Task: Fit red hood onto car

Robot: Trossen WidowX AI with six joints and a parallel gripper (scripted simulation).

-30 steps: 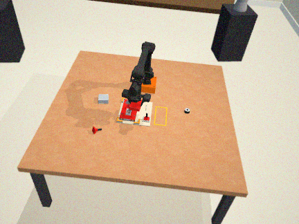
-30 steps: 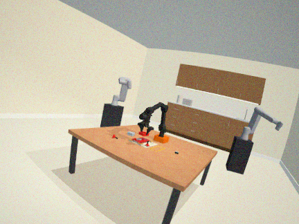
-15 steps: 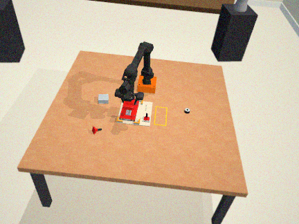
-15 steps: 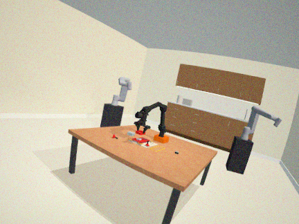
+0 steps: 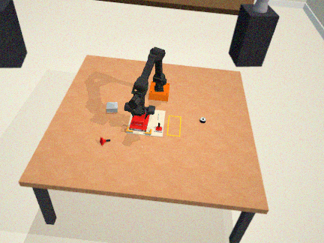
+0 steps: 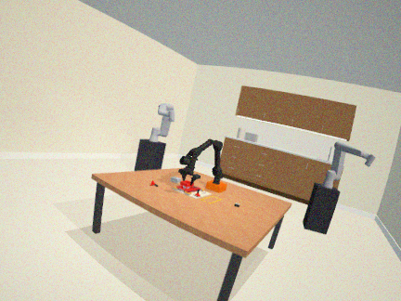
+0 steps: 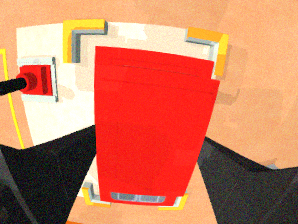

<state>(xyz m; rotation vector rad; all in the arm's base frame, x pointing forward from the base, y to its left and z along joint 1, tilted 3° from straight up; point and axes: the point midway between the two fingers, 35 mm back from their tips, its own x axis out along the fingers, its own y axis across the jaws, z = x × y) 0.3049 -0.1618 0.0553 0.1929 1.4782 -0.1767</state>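
Across the wooden table (image 5: 206,165) (image 6: 246,229) (image 7: 260,20), the red hood (image 5: 142,117) (image 6: 187,183) (image 7: 155,130) is held over the car chassis (image 5: 138,127) (image 7: 150,56), gripped between the partly spread fingers of the gripper (image 5: 141,112) (image 6: 189,179) (image 7: 149,135); whether it is seated cannot be told. The chassis is framed by yellow jig corners (image 5: 129,131) (image 7: 85,26). Farther out, a grey block (image 5: 112,107) (image 6: 175,179) is seen.

Top view: high, oblique, looking down across the square wooden table (image 5: 169,165) (image 6: 195,204).
Exterior view: well back, off one corner, facing the brown wall cabinets (image 6: 297,112).
Wrist view: close, looking down between the black jaws.
Shared by top and wrist: white jig plate (image 5: 157,118) (image 7: 50,117).
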